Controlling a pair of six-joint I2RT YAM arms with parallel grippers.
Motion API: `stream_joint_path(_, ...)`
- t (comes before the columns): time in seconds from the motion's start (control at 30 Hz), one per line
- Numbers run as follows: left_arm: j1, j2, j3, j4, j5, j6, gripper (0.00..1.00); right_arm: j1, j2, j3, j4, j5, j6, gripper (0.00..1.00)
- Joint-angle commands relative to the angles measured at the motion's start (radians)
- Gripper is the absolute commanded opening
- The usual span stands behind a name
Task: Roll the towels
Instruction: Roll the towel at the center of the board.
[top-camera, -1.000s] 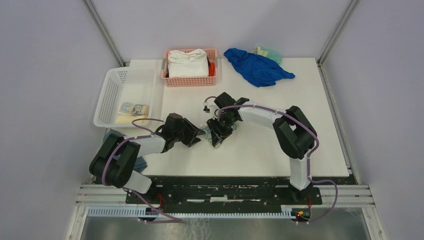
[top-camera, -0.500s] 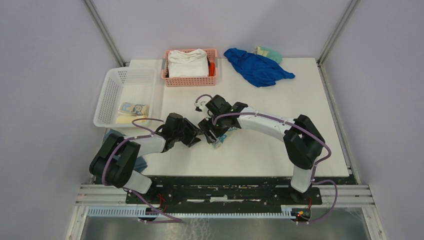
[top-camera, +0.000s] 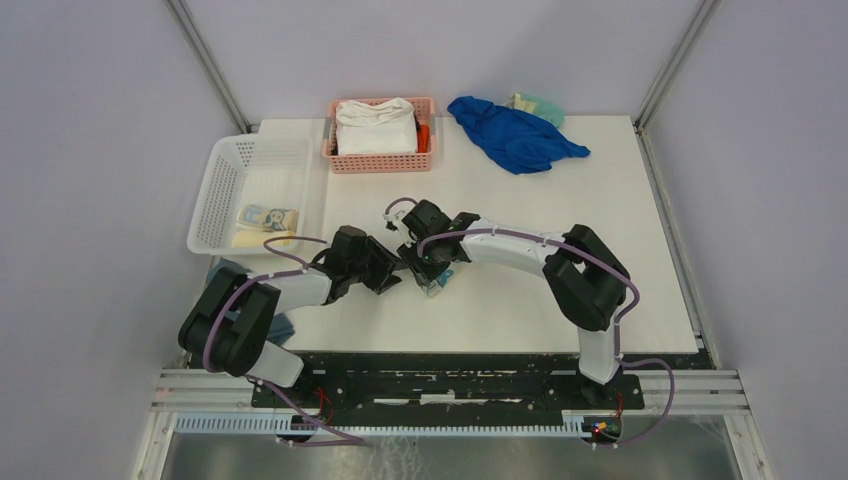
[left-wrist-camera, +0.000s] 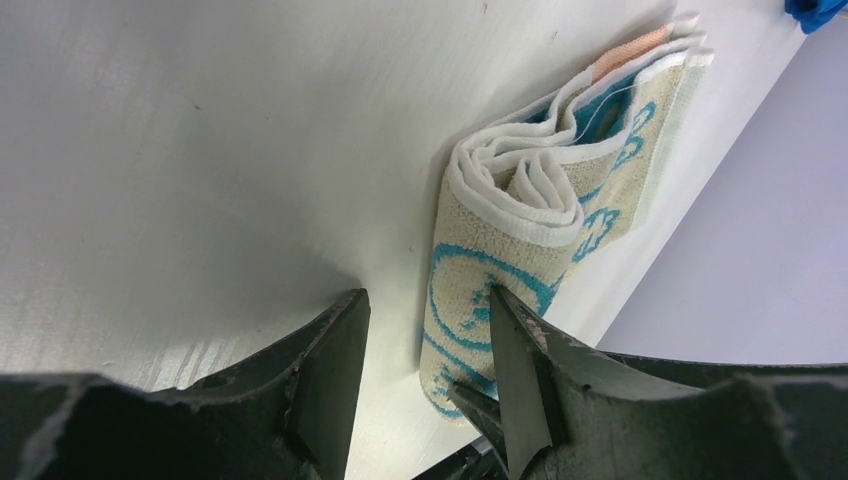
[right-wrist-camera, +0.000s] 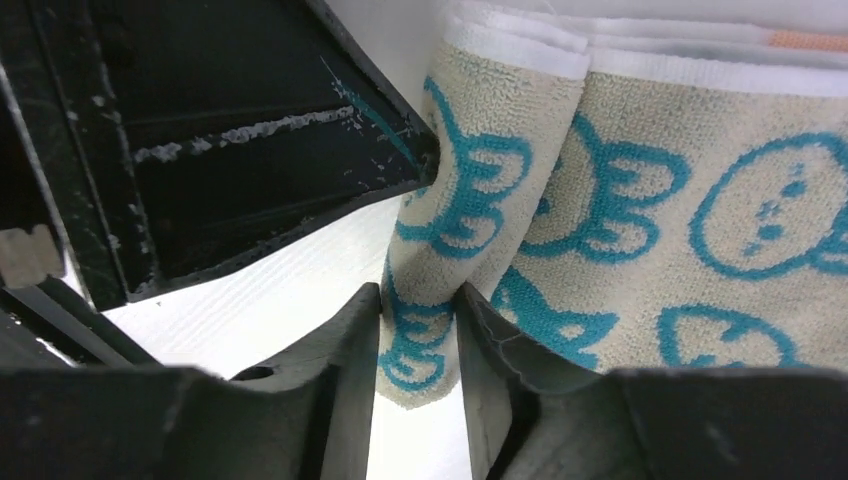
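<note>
Two grippers meet at one partly rolled towel (left-wrist-camera: 520, 230) on the desk (left-wrist-camera: 200, 150): my right gripper (right-wrist-camera: 420, 312) pinches a fold of its edge, while my left gripper (left-wrist-camera: 425, 300) stands half spread, empty, brushing the roll's near end.

Table (top-camera: 520, 300): long basket (top-camera: 213, 190) sits on the left edge, with two rolled towels (top-camera: 264, 224) in its near end. Smaller basket (top-camera: 381, 164) at back centre, folded cloth (top-camera: 375, 126) in it. Crumpled cloth (top-camera: 515, 136) to its right. Mid-table, a towel (top-camera: 437, 284) lies between left gripper (top-camera: 397, 268) on its left and right gripper (top-camera: 428, 272) on its right.
</note>
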Motion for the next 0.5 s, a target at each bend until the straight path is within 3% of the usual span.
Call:
stream_joint_path(0.0, -0.001, 0.008, -0.019, -0.13, -0.093, -0.004, 0.56, 0.005, 0.01, 0.018, 0.053, -0.019, 0.002, 0.34)
stream_joint_path(0.1, -0.001, -0.026, -0.032, -0.127, -0.08, 0.011, 0.57, -0.004, 0.025, 0.016, 0.049, -0.079, -0.009, 0.1)
stream_joint_path(0.17, -0.002, -0.076, -0.053, -0.123, -0.076, 0.026, 0.59, -0.025, 0.021, -0.004, 0.066, -0.173, -0.012, 0.02)
stream_joint_path(0.33, 0.01, -0.216, -0.124, -0.063, -0.039, 0.036, 0.67, -0.14, 0.008, -0.097, 0.19, -0.518, 0.039, 0.0)
stream_joint_path(0.47, 0.017, -0.246, -0.136, -0.013, 0.011, 0.04, 0.7, -0.242, 0.019, -0.169, 0.305, -0.685, 0.106, 0.01)
